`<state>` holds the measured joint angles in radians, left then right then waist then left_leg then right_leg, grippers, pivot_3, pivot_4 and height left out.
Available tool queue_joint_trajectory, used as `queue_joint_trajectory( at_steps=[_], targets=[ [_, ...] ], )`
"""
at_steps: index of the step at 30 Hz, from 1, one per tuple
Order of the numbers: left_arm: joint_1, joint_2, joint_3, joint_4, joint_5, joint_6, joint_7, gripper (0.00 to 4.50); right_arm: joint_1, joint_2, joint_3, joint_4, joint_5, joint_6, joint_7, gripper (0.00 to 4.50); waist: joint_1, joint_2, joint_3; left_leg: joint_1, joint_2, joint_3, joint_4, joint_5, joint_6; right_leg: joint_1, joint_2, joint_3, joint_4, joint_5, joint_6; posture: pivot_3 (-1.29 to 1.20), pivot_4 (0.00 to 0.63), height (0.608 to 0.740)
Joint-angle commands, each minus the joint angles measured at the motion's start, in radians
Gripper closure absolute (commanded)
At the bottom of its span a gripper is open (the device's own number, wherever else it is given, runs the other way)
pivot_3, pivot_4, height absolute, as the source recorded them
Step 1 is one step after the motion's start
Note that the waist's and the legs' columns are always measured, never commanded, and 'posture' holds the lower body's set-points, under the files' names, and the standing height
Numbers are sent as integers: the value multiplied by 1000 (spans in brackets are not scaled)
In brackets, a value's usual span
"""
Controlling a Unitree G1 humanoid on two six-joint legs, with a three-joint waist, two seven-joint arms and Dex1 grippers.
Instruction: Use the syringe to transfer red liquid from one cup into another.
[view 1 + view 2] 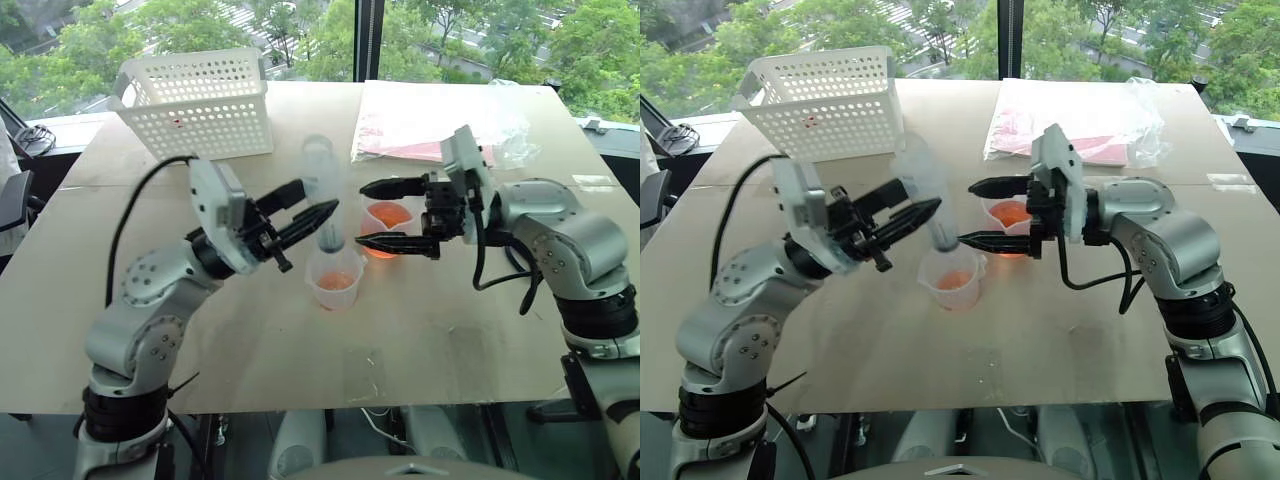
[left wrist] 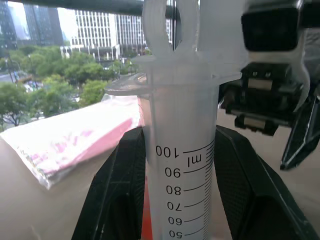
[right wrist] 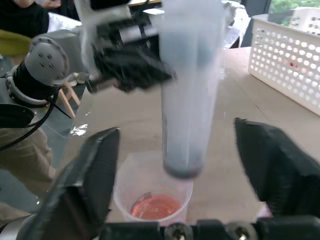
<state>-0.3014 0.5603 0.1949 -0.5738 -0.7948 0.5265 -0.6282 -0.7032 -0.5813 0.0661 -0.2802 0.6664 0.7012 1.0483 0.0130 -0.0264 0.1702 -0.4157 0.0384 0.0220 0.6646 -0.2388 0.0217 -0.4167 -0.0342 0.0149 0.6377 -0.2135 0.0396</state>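
One large clear plastic syringe [image 1: 322,195], light, stiff, slick: our left gripper [image 1: 318,212] pinches its barrel mid-desk; right gripper [image 1: 392,214] spread

Held upright in our left hand [image 2: 182,200]: the large clear plastic syringe [image 2: 182,165], its barrel pinched between our two black fingers [image 2: 120,195], printed scale showing 100 down to 50. White plunger end [image 2: 167,27] raised above the barrel flange. Close behind: our right hand [image 2: 272,95], black and grey. On the pale worktop [image 2: 30,210]: a clear plastic bag with pink and white contents [image 2: 70,142]. Beyond: window, trees, buildings.
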Motion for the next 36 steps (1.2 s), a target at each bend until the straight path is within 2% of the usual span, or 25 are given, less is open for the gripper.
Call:
queue_joint_trajectory(
  at_steps=[1, 5, 7, 9, 12, 15, 18, 21, 24, 26, 30, 33, 36],
  targets=[
    [-73, 8, 79, -23, -188, 109, 136, 3046, 57, -88, -113, -95, 94, 20, 60, 19, 1, -1, 0, 0, 0, 0, 0, 0, 0, 1, 0, -1, -1, 1, 2, 0, 150, 740],
    [-164, 70, 156, 58, -416, 258, 305, 3046, 154, -162, -180, -159, 138, 17, 79, 19, -6, -1, 0, 1, 0, -1, 0, 0, 0, 1, 1, -1, -1, 2, 3, 0, 150, 740],
    [-216, 142, 187, 143, -571, 352, 398, 3046, 213, -192, -211, -189, 137, -7, 87, 19, -9, -1, 1, 1, 0, -1, 0, 0, 0, 1, 1, -1, 0, 1, 3, 0, 150, 740],
    [-269, 253, 193, 271, -686, 468, 440, 3046, 279, -213, -252, -218, 132, -48, 100, 19, -12, -2, 1, 1, 1, -2, 0, 0, 0, 1, 2, -2, 1, 0, 6, 0, 150, 740],
    [-334, 390, 167, 455, -717, 610, 451, 3046, 365, -243, -294, -244, 119, -94, 119, 19, -21, -1, 2, 2, 0, -1, 0, 0, 0, 1, 1, -1, 2, -1, 7, 0, 150, 740],
    [-391, 509, 105, 576, -613, 692, 320, 3046, 443, -264, -343, -257, 120, -120, 117, 19, -25, -1, 2, 2, 0, 0, 0, 0, 0, 1, 1, -1, 1, -1, 7, 0, 150, 740],
    [-443, 627, -59, 674, -418, 734, 122, 3046, 511, -281, -380, -270, 114, -129, 94, 19, -24, -1, 2, 1, -1, 4, 0, 0, 0, 1, 1, -1, 0, -3, 4, 0, 150, 740],
    [-596, 592, -174, 929, -278, 856, 108, 3046, 565, -284, -404, -302, 113, -135, 63, 19, -15, -1, 2, 2, -1, 5, -2, 0, 0, 0, 0, -1, 0, -3, 3, 0, 150, 740],
    [-679, 531, -194, 1147, -142, 885, 146, 3046, 615, -284, -422, -343, 113, -139, 33, 19, -6, -1, 2, 1, -1, 3, -2, 0, 0, 0, 1, -3, 1, -3, 3, 0, 150, 740],
    [-701, 508, -189, 1215, -75, 889, 143, 3046, 635, -282, -432, -362, 121, -139, 13, 19, -10, -2, 2, 1, -1, 4, -2, 0, 0, 0, 1, -2, 1, -3, 3, 0, 150, 740],
    [-641, 500, -217, 1225, 30, 874, 96, 3046, 675, -277, -449, -405, 135, -134, -23, 19, -10, -6, 4, -2, -1, 4, -2, 0, -1, -2, 0, -1, 0, -1, 4, 0, 150, 740],
    [-629, 524, -272, 1292, 139, 770, 1, 3046, 683, -279, -448, -414, 143, -132, -37, 19, -10, -6, 4, -1, -1, 4, -2, 0, -1, -3, 0, -1, 0, 0, 4, 0, 150, 740],
    [-662, 552, -376, 1355, 273, 647, -166, 3046, 680, -285, -442, -411, 153, -131, -43, 19, -12, -6, 4, -1, -1, 6, -2, 0, -1, -3, 0, -1, 0, -2, 0, 0, 150, 740]
  ],
)
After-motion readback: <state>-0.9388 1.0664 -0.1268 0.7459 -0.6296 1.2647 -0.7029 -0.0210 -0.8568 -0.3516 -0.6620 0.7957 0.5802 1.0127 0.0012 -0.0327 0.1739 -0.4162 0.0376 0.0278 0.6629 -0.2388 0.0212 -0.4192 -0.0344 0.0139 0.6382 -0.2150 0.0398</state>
